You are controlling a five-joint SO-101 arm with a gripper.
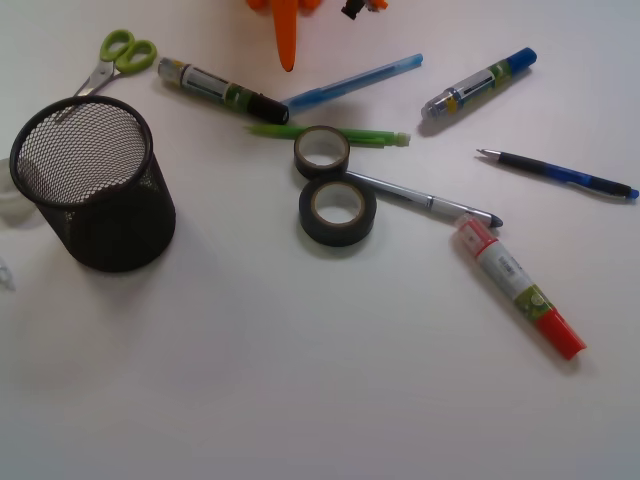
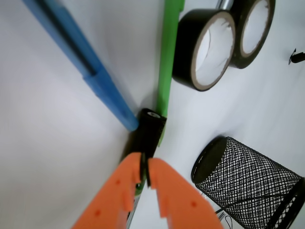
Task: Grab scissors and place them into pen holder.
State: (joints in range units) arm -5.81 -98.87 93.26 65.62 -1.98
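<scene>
The scissors (image 1: 118, 58), with lime-green loop handles and short silver blades, lie flat at the far left, just behind the pen holder (image 1: 92, 185). The pen holder is a black wire-mesh cup standing upright and empty; it also shows in the wrist view (image 2: 248, 183). My orange gripper (image 1: 287, 62) hangs at the top centre, well to the right of the scissors, with its jaws together and nothing between them. In the wrist view the gripper (image 2: 144, 164) hovers over the black cap of a marker (image 2: 148, 129). The scissors are out of the wrist view.
A black-capped marker (image 1: 220, 88), a blue pen (image 1: 355, 80), a thin green pen (image 1: 330, 134), two black tape rolls (image 1: 322, 151) (image 1: 337, 211), a silver pen (image 1: 425, 200), a red marker (image 1: 520, 287), a blue marker (image 1: 480, 82) and a dark pen (image 1: 560, 173) lie scattered.
</scene>
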